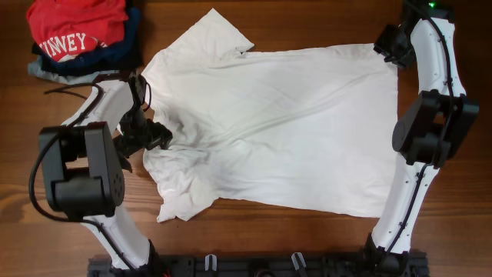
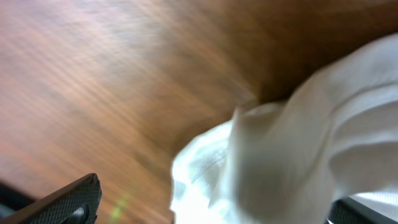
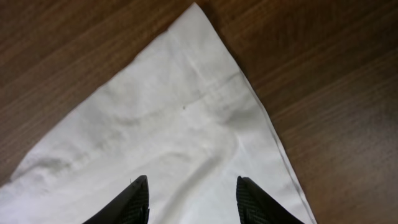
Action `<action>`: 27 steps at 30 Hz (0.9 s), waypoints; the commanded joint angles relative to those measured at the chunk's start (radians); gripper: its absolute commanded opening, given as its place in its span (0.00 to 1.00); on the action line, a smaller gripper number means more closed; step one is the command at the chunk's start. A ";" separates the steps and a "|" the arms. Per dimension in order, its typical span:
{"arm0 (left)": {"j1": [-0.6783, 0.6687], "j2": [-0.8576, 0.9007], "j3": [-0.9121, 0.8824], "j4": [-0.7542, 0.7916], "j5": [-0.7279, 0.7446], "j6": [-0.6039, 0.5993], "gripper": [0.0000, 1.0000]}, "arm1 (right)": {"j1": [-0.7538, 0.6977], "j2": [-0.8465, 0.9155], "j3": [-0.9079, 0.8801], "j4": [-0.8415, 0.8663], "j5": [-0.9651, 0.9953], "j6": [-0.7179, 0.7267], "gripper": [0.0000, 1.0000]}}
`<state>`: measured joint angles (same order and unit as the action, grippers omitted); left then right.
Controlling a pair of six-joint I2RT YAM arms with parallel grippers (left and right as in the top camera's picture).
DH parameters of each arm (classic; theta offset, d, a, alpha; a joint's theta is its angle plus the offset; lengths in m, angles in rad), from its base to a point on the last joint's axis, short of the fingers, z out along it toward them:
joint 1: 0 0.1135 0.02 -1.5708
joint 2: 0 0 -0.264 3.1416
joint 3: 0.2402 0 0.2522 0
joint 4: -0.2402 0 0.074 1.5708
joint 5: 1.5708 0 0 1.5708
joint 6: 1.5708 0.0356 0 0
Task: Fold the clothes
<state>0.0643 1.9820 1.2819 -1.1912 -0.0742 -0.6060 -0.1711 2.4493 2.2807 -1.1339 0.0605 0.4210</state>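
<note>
The white T-shirt (image 1: pixel 284 123) lies spread on the wooden table, plain side up, with its collar end to the left and its hem to the right. One sleeve sticks out at the top left and the lower left part is bunched. My left gripper (image 1: pixel 157 138) is at the shirt's left edge; its fingers (image 2: pixel 214 202) are wide open with bunched white cloth (image 2: pixel 298 155) between them. My right gripper (image 1: pixel 387 48) hovers over the shirt's upper right hem corner (image 3: pixel 186 106); its fingers (image 3: pixel 193 190) are open, with cloth beneath them.
A pile of folded garments with a red lettered shirt (image 1: pixel 77 31) on top sits at the far left corner, close to the shirt's sleeve. A black cable (image 1: pixel 69 88) loops by the left arm. Bare wood (image 1: pixel 307 23) surrounds the shirt.
</note>
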 commanded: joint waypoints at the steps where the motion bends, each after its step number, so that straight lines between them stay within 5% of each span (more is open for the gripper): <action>1: 0.014 -0.132 -0.007 -0.029 -0.108 -0.069 1.00 | -0.002 -0.080 0.016 -0.047 -0.009 0.009 0.46; 4: 0.045 -0.291 -0.007 -0.074 -0.120 -0.067 1.00 | -0.002 -0.230 0.016 -0.113 -0.032 0.039 0.57; 6: 0.045 -0.396 -0.007 -0.079 -0.122 -0.056 1.00 | -0.002 -0.343 0.016 -0.154 -0.093 0.030 0.92; 7: 0.045 -0.455 -0.007 -0.092 -0.118 -0.056 1.00 | -0.002 -0.412 0.016 -0.189 -0.118 0.031 0.99; 13: 0.044 -0.663 -0.008 -0.259 0.137 0.105 1.00 | 0.000 -0.724 0.016 -0.396 -0.151 0.077 0.99; 18: 0.045 -0.856 -0.135 -0.328 0.154 0.101 1.00 | 0.070 -0.871 -0.095 -0.474 -0.220 0.027 0.99; 22: 0.045 -1.059 -0.156 -0.280 0.353 0.098 1.00 | 0.081 -1.028 -0.332 -0.474 -0.135 0.116 1.00; 27: 0.035 -1.076 -0.179 -0.275 0.370 0.069 0.99 | 0.081 -1.220 -0.714 -0.352 -0.094 0.149 1.00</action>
<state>0.1074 0.8791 1.1286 -1.4780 0.2527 -0.5282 -0.0933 1.2934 1.7195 -1.5299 -0.0700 0.5396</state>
